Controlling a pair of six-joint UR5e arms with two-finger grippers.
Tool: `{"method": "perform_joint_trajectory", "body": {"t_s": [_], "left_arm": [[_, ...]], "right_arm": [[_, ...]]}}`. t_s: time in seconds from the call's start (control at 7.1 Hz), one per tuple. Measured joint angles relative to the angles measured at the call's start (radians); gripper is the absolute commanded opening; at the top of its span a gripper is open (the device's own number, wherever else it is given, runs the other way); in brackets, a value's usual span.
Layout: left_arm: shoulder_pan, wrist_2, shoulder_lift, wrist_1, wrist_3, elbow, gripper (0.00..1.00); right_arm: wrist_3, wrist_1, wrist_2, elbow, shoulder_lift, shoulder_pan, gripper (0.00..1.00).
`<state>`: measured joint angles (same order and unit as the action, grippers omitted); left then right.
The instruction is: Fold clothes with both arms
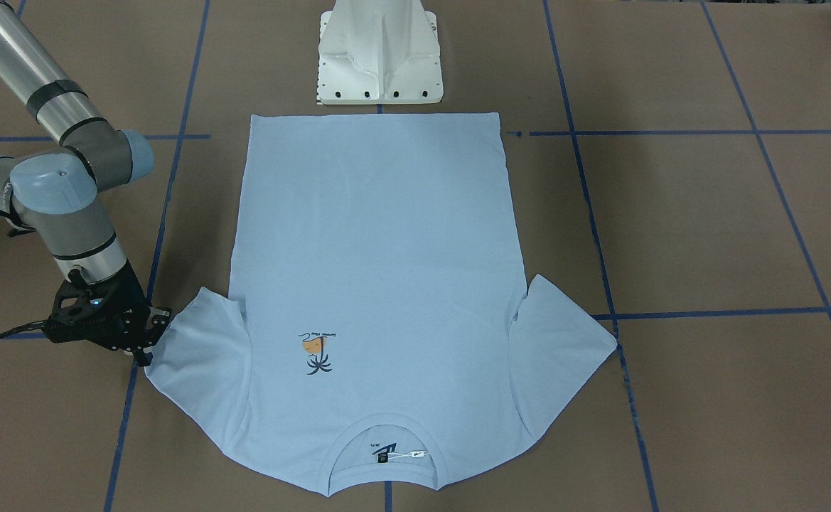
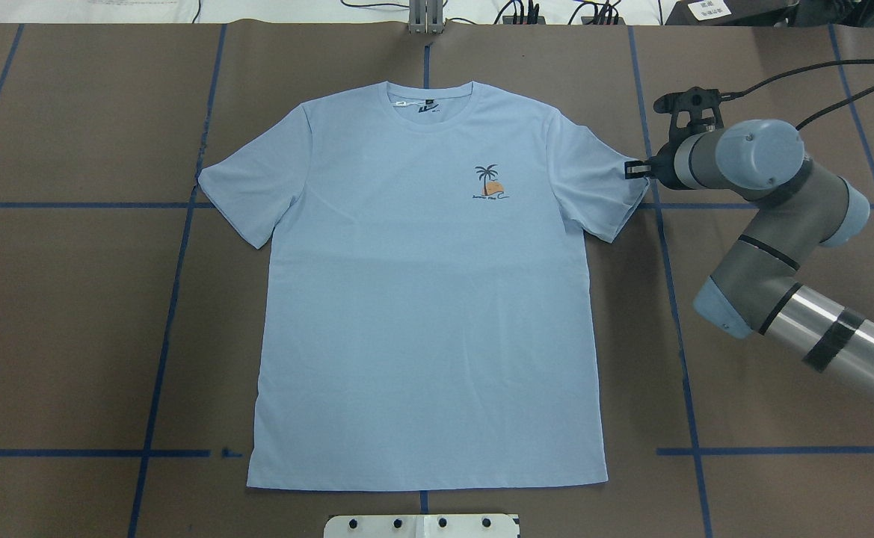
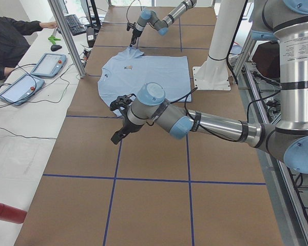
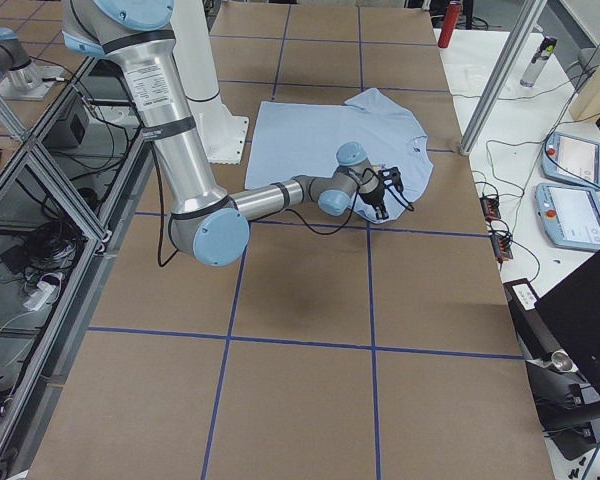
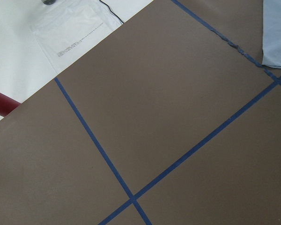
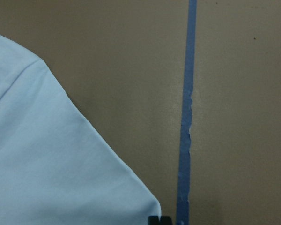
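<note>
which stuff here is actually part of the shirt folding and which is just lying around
Part of the job: T-shirt, right gripper, left gripper.
Lying about: red cylinder, tablets, white pedestal.

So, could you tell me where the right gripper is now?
In the overhead view, the right gripper is on the right side, at the sleeve hem of the T-shirt, beside a blue tape line.

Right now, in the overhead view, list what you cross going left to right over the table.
sleeve → neck label → palm print → right gripper → right arm
</note>
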<state>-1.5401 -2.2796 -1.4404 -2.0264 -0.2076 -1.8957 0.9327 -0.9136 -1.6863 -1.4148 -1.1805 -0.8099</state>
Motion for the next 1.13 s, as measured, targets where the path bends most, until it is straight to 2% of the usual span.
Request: {"method": "perform_joint_trajectory", "body": {"t_s": [0.28,0.42,0.7,0.85,1.13], "left_arm": [[0.0,0.0,-0.001,0.0,0.0,0.005,1.0],[0.0,0.0,-0.001,0.0,0.001,0.005,1.0],[0.0,0.0,-0.001,0.0,0.001,0.004,1.0],[0.0,0.0,-0.001,0.0,0.001,0.004,1.0],[0.0,0.0,-0.001,0.0,0.002,0.002,1.0]], "right_arm": [[0.078,-0.296,0.095,-0.094,0.105,0.05,0.0],[0.142,-0.399,0.162,-0.082,0.186,0.103,0.0],[0.26,-0.461,0.245,0.053,0.345,0.175,0.0],[0.29,-0.465,0.274,0.111,0.395,0.191,0.0],[0.313,-0.465,0.29,0.162,0.439,0.198,0.0]]}}
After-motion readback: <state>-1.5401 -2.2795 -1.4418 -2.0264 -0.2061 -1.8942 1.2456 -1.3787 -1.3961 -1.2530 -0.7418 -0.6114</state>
